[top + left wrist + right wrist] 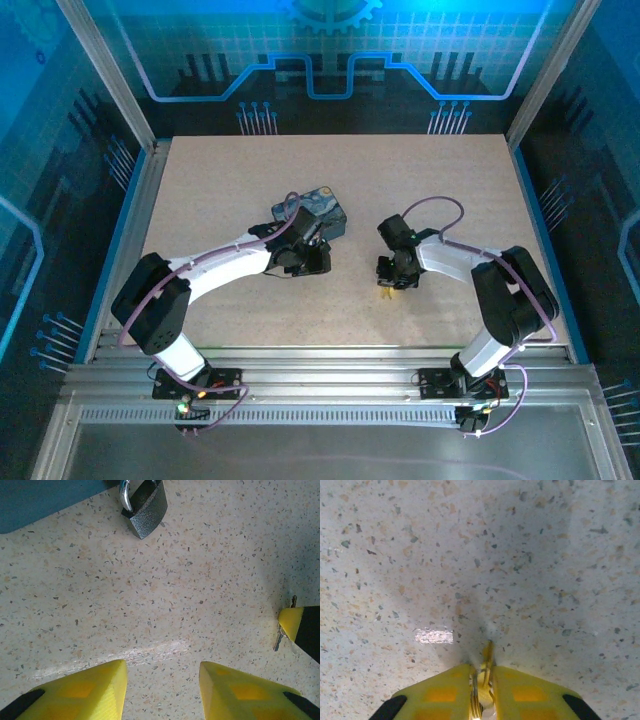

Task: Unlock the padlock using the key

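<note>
Top view: table (450,190) is a speckled beige board bounded by aluminium rails (128,250) at left and right and a ribbed rail deck along the bottom. The top strip and the right part of the board are bare, so most free room lies there. Both arms meet in the middle, working close together with a strip of bare board between them. The patterned box (312,212) sits centre-left, just above the left arm's wrist, and it crowds that side. It lies flat with the blue swirl face up; contents cannot be told. Left wrist view: the padlock (147,505) lies at the top edge of the frame, dark body tilted and silvery shackle up against the corner of the box. It is well apart from the left gripper (162,675), whose yellow fingers stand apart at the bottom with only bare table between them. At the right edge of that view one yellow finger (292,622) of the other arm is down at the table with the key (278,640) beside it. Right wrist view: the right gripper (482,672) has its fingers pinched nearly together, closing on the key, whose tip pokes out ahead of them at the surface. Open table lies all around it.
</note>
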Controlling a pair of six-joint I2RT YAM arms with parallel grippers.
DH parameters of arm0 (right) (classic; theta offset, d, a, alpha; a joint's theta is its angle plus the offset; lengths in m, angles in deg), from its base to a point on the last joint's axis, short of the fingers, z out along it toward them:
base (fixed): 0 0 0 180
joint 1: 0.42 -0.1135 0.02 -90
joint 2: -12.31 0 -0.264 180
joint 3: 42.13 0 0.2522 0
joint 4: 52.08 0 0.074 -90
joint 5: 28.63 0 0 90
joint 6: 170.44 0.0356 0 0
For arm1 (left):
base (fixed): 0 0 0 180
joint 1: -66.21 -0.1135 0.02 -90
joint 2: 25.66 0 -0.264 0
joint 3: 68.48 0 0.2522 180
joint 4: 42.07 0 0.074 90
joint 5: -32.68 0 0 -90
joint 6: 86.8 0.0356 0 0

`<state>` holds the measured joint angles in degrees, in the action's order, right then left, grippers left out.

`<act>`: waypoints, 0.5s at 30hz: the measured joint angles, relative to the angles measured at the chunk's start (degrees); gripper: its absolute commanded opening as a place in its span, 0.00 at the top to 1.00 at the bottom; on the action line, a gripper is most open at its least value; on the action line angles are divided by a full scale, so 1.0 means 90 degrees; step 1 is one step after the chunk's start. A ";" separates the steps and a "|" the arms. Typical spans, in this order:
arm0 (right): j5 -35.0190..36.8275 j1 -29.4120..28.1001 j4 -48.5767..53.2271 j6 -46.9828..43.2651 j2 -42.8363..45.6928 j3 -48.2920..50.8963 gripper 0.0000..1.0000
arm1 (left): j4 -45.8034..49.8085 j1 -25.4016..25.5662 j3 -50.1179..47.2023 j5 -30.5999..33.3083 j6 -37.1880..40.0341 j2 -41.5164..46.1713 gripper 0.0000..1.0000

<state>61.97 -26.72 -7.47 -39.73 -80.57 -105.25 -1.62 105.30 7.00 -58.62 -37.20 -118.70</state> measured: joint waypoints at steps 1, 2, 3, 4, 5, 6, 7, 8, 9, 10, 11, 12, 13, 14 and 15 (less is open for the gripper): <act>-0.0024 0.0019 -0.0017 -0.0010 0.0005 0.0017 0.89 | 0.0000 0.0000 0.0000 0.0000 0.0000 0.0000 0.57; -0.0051 0.0044 -0.0034 -0.0029 0.0022 0.0029 0.92 | 0.0002 0.0000 0.0000 0.0000 0.0000 0.0000 0.57; -0.0073 0.0056 -0.0036 -0.0044 0.0034 0.0041 0.93 | 0.0002 0.0000 0.0002 0.0000 0.0000 0.0000 0.57; -0.0095 0.0070 -0.0051 -0.0090 0.0049 0.0053 0.96 | 0.0005 0.0000 0.0005 0.0000 0.0000 0.0000 0.57; -0.0109 0.0085 -0.0061 -0.0126 0.0073 0.0070 0.98 | 0.0007 0.0000 0.0012 0.0000 0.0000 0.0000 0.57; -0.0119 0.0087 -0.0083 -0.0143 0.0085 0.0087 0.98 | 0.0022 0.0000 0.0027 0.0000 0.0000 0.0000 0.57; -0.0138 0.0097 -0.0107 -0.0177 0.0102 0.0102 1.00 | 0.0044 0.0000 0.0049 0.0000 0.0000 0.0000 0.57; -0.0151 0.0097 -0.0129 -0.0226 0.0129 0.0126 1.00 | 0.0061 0.0000 0.0073 0.0000 0.0002 0.0000 0.57; -0.0165 0.0097 -0.0160 -0.0272 0.0155 0.0153 1.00 | 0.0083 0.0000 0.0104 0.0000 0.0002 0.0000 0.57; -0.0185 0.0100 -0.0202 -0.0364 0.0194 0.0187 1.00 | 0.0114 0.0000 0.0151 0.0000 0.0005 0.0000 0.57; -0.0209 0.0100 -0.0228 -0.0464 0.0226 0.0211 1.00 | 0.0155 0.0000 0.0209 0.0000 0.0022 0.0000 0.57; -0.0267 0.0109 -0.0274 -0.0561 0.0248 0.0236 1.00 | 0.0172 0.0000 0.0257 -0.0002 0.0032 0.0000 0.57; -0.0401 0.0117 -0.0345 -0.0714 0.0262 0.0253 1.00 | 0.0197 0.0000 0.0340 -0.0005 0.0056 0.0000 0.57; -0.0505 0.0117 -0.0393 -0.0833 0.0270 0.0253 1.00 | 0.0228 0.0000 0.0410 -0.0007 0.0100 0.0000 0.57; -0.0641 0.0117 -0.0459 -0.0988 0.0296 0.0253 1.00 | 0.0248 -0.0007 0.0498 -0.0032 0.0158 0.0000 0.57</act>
<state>56.20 -25.67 -11.60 -48.63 -77.90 -102.98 0.61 105.24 11.48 -58.90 -35.78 -118.70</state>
